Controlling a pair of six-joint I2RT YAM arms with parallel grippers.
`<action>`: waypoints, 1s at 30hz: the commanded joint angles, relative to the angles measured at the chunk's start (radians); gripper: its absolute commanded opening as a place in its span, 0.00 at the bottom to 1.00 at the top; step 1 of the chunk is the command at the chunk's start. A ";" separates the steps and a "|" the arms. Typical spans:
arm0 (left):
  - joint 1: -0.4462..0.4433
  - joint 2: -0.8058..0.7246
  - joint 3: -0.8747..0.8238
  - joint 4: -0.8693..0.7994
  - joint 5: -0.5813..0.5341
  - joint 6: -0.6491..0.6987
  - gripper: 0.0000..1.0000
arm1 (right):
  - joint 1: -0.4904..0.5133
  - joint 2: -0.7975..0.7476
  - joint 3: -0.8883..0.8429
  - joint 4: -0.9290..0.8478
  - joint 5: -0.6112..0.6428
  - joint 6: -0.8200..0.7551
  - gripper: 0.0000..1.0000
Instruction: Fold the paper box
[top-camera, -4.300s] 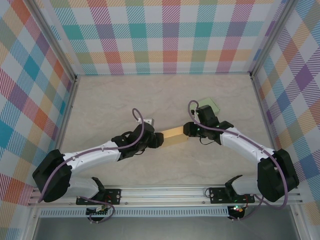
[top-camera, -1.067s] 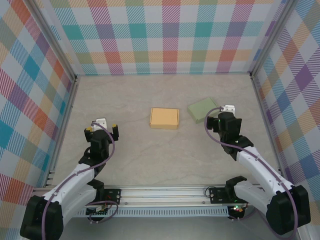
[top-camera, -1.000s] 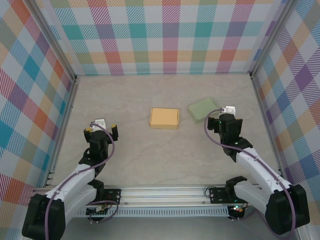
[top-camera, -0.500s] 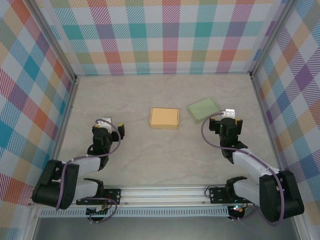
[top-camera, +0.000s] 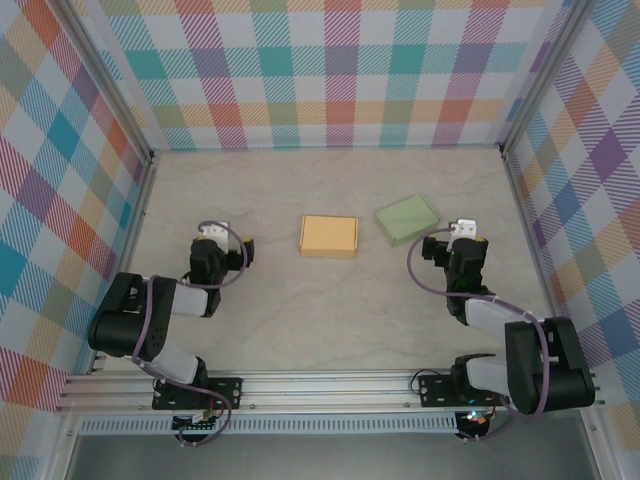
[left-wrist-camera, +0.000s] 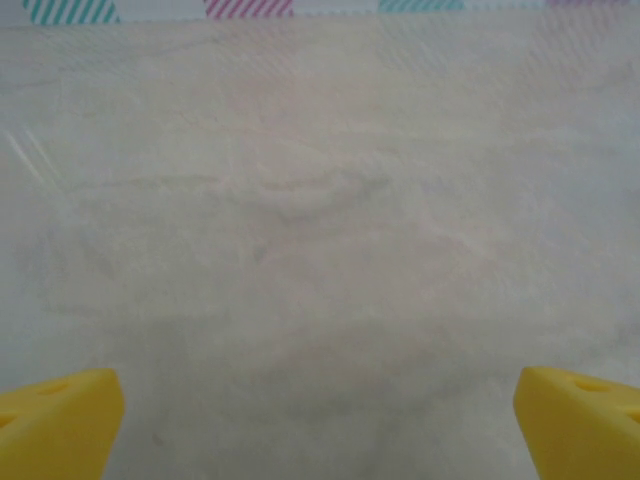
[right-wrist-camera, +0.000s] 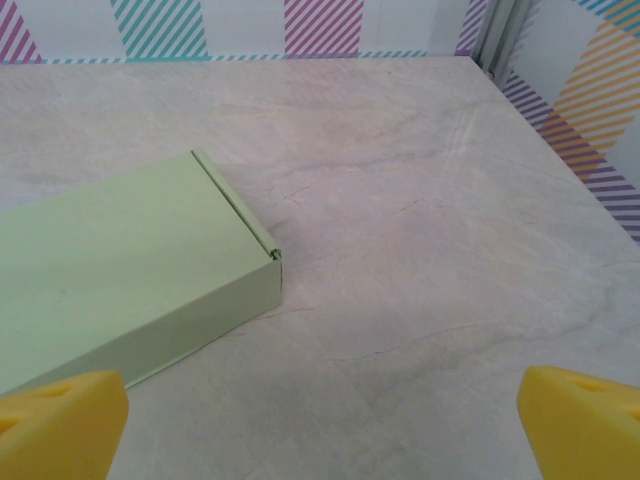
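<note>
**A:** Scene status?

**B:** Plaid-walled cell (top-camera: 340, 70) with a pale marble-look counter (top-camera: 330, 320). Both arms sit low towards the near edge, the left arm (top-camera: 135, 325) on the left side and the right arm (top-camera: 530, 350) on the right.

**A:** Where's the box?

**B:** The orange paper box (top-camera: 329, 236) lies flat mid-counter and looks folded shut, lid side up. It sits between the two hands, slightly farther back than both, and nothing is touching it. A green paper box (top-camera: 407, 219) sits just to its right, also flat and closed, rotated a bit. The two boxes are near each other but not touching.

**A:** Hands?

**B:** The left hand (top-camera: 213, 237) is spread wide and empty, well to the left of the orange box. In the left wrist view the yellow fingertips (left-wrist-camera: 55, 420) sit at both lower corners, with bare counter between and ahead of them.

**A:** And the right?

**B:** Same. The right hand (top-camera: 460, 235) is spread wide with nothing in it, near the green box's right end but not in contact. The right wrist view has the green box ahead and to the left, its corner and lid seam visible. The left fingertip overlaps the box's near edge in frame, but I can't tell any contact from that. A wall post stands at the far right corner (right-wrist-camera: 505, 35).
</note>
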 joint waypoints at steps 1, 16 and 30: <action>0.058 0.010 0.050 -0.079 0.051 -0.065 1.00 | -0.013 0.035 -0.005 0.138 -0.096 -0.030 1.00; 0.058 0.009 0.051 -0.081 0.053 -0.063 1.00 | -0.105 0.283 0.094 0.204 -0.310 0.021 1.00; 0.058 0.009 0.050 -0.081 0.052 -0.062 1.00 | -0.105 0.283 0.092 0.212 -0.309 0.020 1.00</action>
